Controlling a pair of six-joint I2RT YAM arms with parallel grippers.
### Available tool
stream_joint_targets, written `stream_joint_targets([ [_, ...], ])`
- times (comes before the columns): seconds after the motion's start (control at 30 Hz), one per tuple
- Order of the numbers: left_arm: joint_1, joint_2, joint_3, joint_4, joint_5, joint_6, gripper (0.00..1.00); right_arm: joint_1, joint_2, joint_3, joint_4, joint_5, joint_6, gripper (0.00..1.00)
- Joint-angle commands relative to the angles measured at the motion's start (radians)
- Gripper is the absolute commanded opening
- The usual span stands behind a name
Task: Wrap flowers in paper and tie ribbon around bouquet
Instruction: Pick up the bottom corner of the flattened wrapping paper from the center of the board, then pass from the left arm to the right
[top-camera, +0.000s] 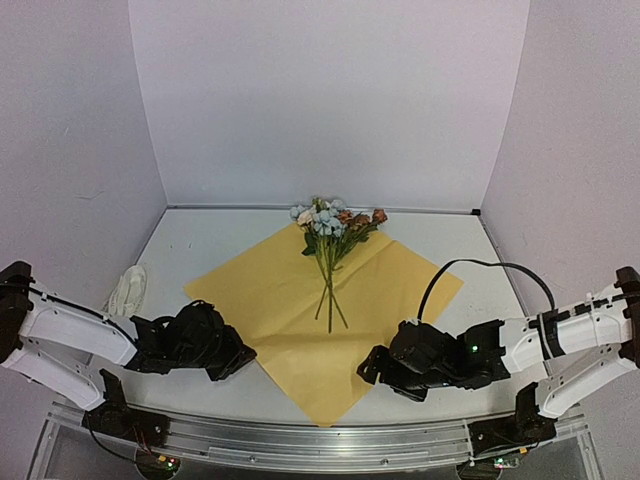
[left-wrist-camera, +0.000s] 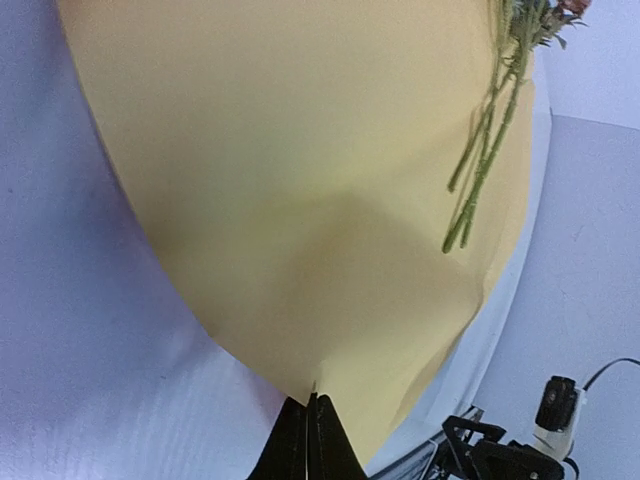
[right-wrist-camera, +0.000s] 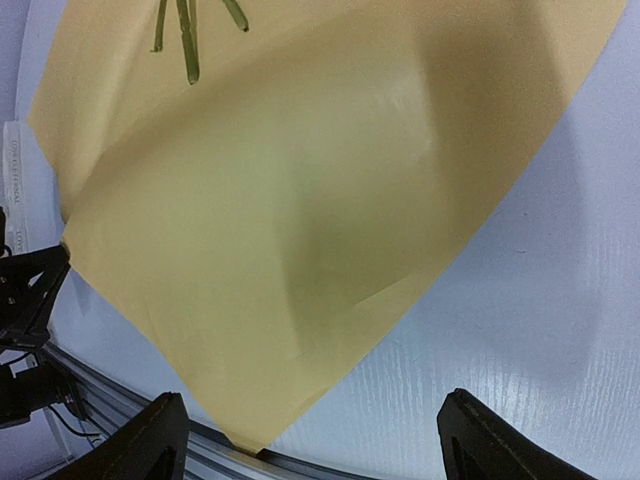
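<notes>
The paper (top-camera: 290, 300) lies flat on the table as a diamond, yellow face up. The flowers (top-camera: 333, 222) rest on its far corner, with their green stems (left-wrist-camera: 480, 170) running toward the sheet's middle. The flowers lie together as one bouquet. A white bunched ribbon (top-camera: 130, 289) sits at the table's left edge. My left gripper (left-wrist-camera: 312, 402) is shut on the paper's near-left edge, and the sheet rises slightly at the pinch. Low over the near-right edge (right-wrist-camera: 420, 290) hangs my right gripper (right-wrist-camera: 315, 450), open, its fingers (right-wrist-camera: 160, 440) straddling the near corner without touching it.
The metal rail (top-camera: 320, 445) with both arm bases runs along the table's near edge, just below the paper's near corner. Pale walls close in the left, back and right sides. A black cable (top-camera: 480, 268) loops above the right arm.
</notes>
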Motion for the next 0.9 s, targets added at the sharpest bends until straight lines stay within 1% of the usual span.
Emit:
stream_joint_targets([
  [0.0, -0.001, -0.067, 0.047, 0.009, -0.001, -0.022, 0.00, 0.011, -0.012, -0.012, 0.027, 0.017, 0.040, 0.89],
  [0.17, 0.014, -0.107, 0.049, 0.018, 0.015, -0.055, 0.00, 0.019, 0.006, -0.018, 0.061, 0.001, 0.066, 0.89],
  [0.3, 0.027, -0.123, 0.045, 0.034, 0.041, -0.083, 0.00, 0.029, 0.032, -0.033, 0.125, -0.005, 0.094, 0.91],
  [0.47, 0.041, -0.138, 0.039, 0.039, 0.062, -0.096, 0.00, 0.036, 0.083, -0.083, 0.309, 0.005, 0.146, 0.96],
  [0.63, 0.046, -0.149, 0.031, 0.037, 0.068, -0.102, 0.00, 0.053, 0.145, -0.112, 0.465, 0.023, 0.207, 0.97],
  [0.77, 0.046, -0.153, 0.026, 0.035, 0.070, -0.105, 0.00, 0.066, 0.178, -0.148, 0.573, 0.075, 0.245, 0.95],
  [0.87, 0.047, -0.154, 0.019, 0.030, 0.069, -0.107, 0.00, 0.072, 0.173, -0.175, 0.630, 0.114, 0.249, 0.92],
])
